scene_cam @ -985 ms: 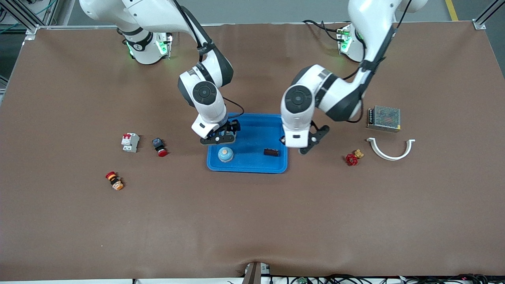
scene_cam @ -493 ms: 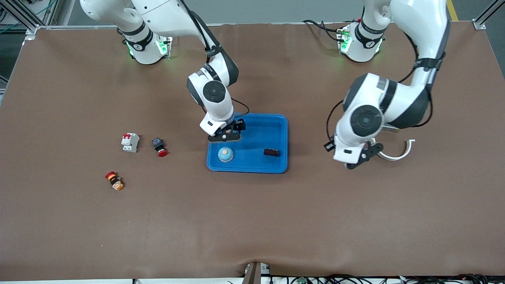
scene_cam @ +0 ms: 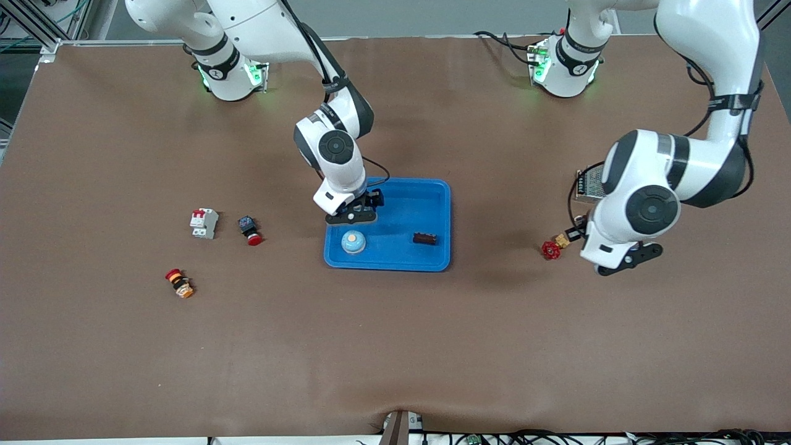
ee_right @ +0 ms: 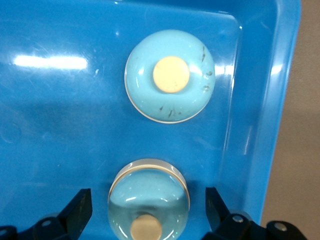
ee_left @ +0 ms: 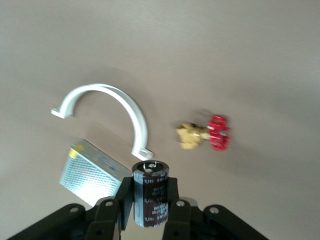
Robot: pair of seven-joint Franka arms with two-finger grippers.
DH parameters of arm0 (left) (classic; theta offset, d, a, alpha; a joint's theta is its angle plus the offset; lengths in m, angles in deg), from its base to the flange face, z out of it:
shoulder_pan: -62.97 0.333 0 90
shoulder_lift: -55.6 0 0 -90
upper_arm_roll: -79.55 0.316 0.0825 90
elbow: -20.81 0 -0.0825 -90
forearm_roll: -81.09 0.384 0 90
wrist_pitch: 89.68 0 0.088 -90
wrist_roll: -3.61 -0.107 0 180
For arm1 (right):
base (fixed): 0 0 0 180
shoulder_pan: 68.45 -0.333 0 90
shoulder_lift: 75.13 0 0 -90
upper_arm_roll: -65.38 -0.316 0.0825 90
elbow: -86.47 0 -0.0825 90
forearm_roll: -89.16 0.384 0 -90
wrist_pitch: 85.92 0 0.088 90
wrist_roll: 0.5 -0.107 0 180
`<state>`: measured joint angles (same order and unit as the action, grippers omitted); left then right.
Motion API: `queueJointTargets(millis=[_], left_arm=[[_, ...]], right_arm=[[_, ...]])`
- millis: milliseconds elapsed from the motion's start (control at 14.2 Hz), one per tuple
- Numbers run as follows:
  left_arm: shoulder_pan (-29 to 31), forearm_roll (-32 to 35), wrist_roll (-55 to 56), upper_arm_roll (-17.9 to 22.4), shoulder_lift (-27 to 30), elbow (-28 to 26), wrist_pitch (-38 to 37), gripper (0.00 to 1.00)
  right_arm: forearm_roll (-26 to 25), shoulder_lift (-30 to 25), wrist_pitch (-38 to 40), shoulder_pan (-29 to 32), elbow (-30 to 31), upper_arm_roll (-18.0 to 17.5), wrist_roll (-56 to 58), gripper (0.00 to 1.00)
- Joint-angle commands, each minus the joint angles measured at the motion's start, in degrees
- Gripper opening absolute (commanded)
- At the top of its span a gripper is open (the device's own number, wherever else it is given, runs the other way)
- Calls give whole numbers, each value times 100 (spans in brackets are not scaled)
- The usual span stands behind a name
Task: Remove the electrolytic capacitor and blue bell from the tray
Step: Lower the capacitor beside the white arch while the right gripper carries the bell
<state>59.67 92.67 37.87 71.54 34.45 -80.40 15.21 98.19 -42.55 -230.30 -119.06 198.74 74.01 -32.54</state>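
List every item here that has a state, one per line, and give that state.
left gripper: shut on capacitor, over the table
capacitor: gripped, off the table
right gripper: open, over the bell
bell: upright in blue tray, ungripped
valve: lying on table

Capacitor (ee_left: 150,194) sleeve has pale print, too blurry to read. Nothing legible on the bell (ee_right: 169,82), tray (scene_cam: 442,210) or other parts.

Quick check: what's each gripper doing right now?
Left gripper: shut on the capacitor, over the table near the valve.
Right gripper: open, over the bell in the tray.
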Motion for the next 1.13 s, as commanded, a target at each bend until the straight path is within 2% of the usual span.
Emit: queueJointTargets(millis=[0,211,422,915,985,1056], left_arm=[[451,317,-646,-69,199,-267,67,0],[829,450,-1069,-78,199,-539,443,0],[1076,503,-1150,-78,199,-1030,1075,0],[1279,776,-1150,-52,173,-2278,2736,0],[1279,871,-1141,-43,164,-2437,2982,0],[1357,1064,-1132,-52,155,-2552,3150,0]], right_arm=[[82,29,-99,-97,33,52,-57,100],[82,29,-99,-97,33,52,-57,100],[82,38,-108,-97,33,52,-57,100],[82,38,-99,-89,24,52,-57,54],[82,29,-99,-89,15,52,-57,44],[82,38,-99,-89,15,52,-57,39]])
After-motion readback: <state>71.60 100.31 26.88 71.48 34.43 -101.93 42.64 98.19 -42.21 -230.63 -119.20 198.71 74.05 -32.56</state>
